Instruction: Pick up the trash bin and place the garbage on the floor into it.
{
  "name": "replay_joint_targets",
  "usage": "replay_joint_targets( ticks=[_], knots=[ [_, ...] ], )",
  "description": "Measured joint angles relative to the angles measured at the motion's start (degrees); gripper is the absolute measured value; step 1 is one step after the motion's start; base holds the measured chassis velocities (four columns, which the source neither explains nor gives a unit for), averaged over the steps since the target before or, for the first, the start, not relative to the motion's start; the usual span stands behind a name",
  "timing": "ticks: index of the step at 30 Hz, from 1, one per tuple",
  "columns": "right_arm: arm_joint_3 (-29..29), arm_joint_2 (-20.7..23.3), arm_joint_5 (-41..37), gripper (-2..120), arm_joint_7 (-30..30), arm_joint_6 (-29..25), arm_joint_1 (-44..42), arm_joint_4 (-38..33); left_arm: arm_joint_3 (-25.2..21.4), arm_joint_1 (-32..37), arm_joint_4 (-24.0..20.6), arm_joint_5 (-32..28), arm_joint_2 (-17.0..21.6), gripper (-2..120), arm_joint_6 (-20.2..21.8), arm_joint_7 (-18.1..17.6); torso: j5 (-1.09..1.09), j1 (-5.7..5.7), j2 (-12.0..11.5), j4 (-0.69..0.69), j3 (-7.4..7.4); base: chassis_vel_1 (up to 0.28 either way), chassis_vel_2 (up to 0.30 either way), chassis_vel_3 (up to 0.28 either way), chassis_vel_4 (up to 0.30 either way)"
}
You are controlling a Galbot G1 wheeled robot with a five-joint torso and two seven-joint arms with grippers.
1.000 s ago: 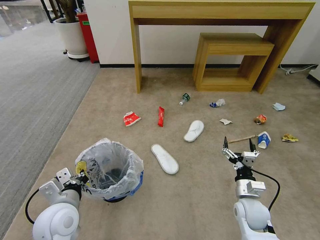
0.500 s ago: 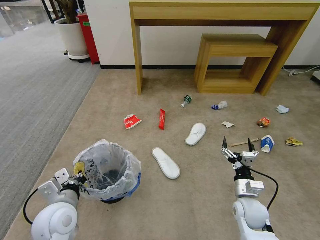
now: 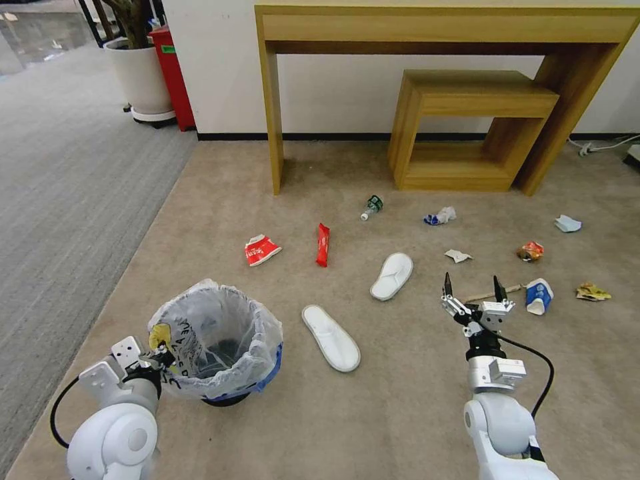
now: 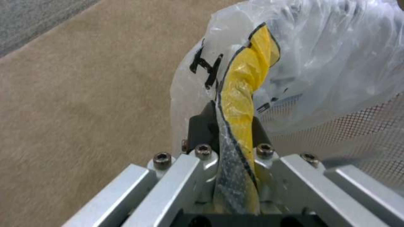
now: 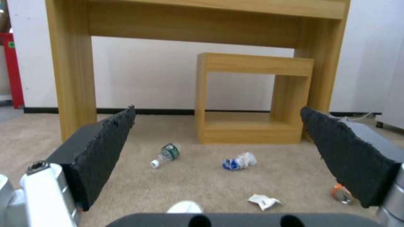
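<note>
The trash bin (image 3: 220, 337), lined with a crinkly clear bag, stands on the tan floor (image 3: 400, 413) at the near left. My left gripper (image 3: 159, 358) is shut on the bag's yellow-printed rim (image 4: 242, 94). My right gripper (image 3: 472, 288) hangs open and empty above the carpet, just short of a wooden stick (image 3: 497, 292). Garbage lies scattered: two white slippers (image 3: 331, 337) (image 3: 391, 275), two red wrappers (image 3: 261, 249) (image 3: 323, 244), a blue-white cup (image 3: 537, 296) and a yellow wrapper (image 3: 592, 291). In the right wrist view the fingers (image 5: 101, 148) stand wide apart.
A wooden console table (image 3: 440, 27) with a smaller one (image 3: 477, 100) under it stands against the far wall. A small bottle (image 3: 371, 205), crumpled papers (image 3: 440, 216) (image 3: 457, 255) and a crushed can (image 3: 530, 251) lie before them. Grey ribbed carpet (image 3: 60, 200), a planter (image 3: 141, 77) at left.
The whole view has shifted a little, so the camera has moved: the litter sits slightly lower in the picture. Both grippers keep their pose and state.
</note>
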State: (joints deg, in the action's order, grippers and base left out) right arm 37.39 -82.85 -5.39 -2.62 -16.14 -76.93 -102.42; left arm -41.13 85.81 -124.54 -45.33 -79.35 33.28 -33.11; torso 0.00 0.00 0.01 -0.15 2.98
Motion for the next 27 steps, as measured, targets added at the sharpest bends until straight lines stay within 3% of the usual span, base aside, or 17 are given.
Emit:
replay_joint_targets(
  ticks=[17,27],
  knots=[
    [0.0,0.1,0.1,100,0.0,-0.7,-0.3,-0.1,0.2,0.3,-0.2,0.5,-0.3,3,-0.3,0.1,0.01,0.01,0.0,0.01,0.01,-0.166,0.174,0.173,-0.166],
    [-0.6,1.9,-2.0,100,2.0,-2.1,-1.1,-0.2,0.7,1.2,-0.8,1.6,-1.4,3,-0.5,0.3,0.0,0.0,0.0,0.0,0.0,-0.042,0.037,0.045,-0.052]
  ],
)
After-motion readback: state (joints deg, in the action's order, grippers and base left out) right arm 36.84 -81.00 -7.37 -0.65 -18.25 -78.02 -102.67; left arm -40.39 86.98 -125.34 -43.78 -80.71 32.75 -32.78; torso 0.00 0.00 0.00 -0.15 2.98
